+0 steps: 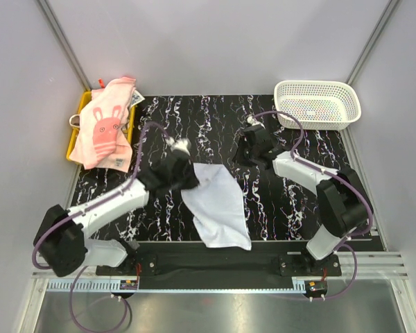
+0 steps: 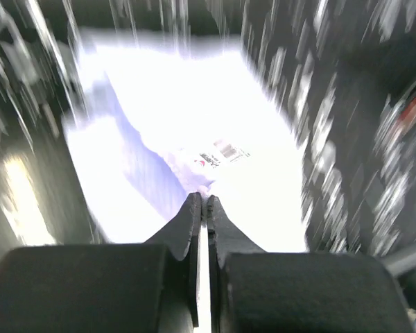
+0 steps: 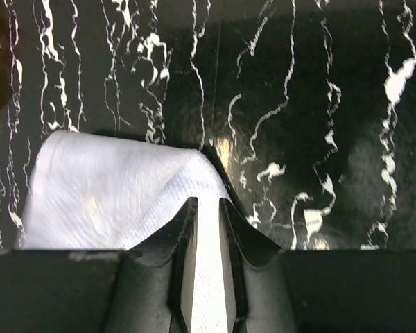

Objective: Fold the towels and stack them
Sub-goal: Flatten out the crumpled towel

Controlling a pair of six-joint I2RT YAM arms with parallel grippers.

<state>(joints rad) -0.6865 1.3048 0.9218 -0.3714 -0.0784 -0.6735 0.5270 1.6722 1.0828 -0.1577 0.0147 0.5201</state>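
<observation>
A pale blue-white towel point(image 1: 218, 201) lies partly spread on the black marbled table, hanging toward the near edge. My left gripper point(image 1: 191, 172) is shut on its upper left corner. In the left wrist view the jaws point(image 2: 204, 198) pinch the towel point(image 2: 194, 90) just below its small label point(image 2: 225, 151). My right gripper point(image 1: 238, 161) hovers over the upper right corner. In the right wrist view its jaws point(image 3: 208, 202) are partly open near a raised fold of the towel point(image 3: 104, 201). More towels, among them a pink one with a rabbit face point(image 1: 105, 132), are piled at the back left.
The pink pile sits on a yellow tray point(image 1: 74, 142) at the table's left edge. A white lattice basket point(image 1: 317, 104) stands at the back right corner. Grey walls close in both sides. Purple cables loop off both arms.
</observation>
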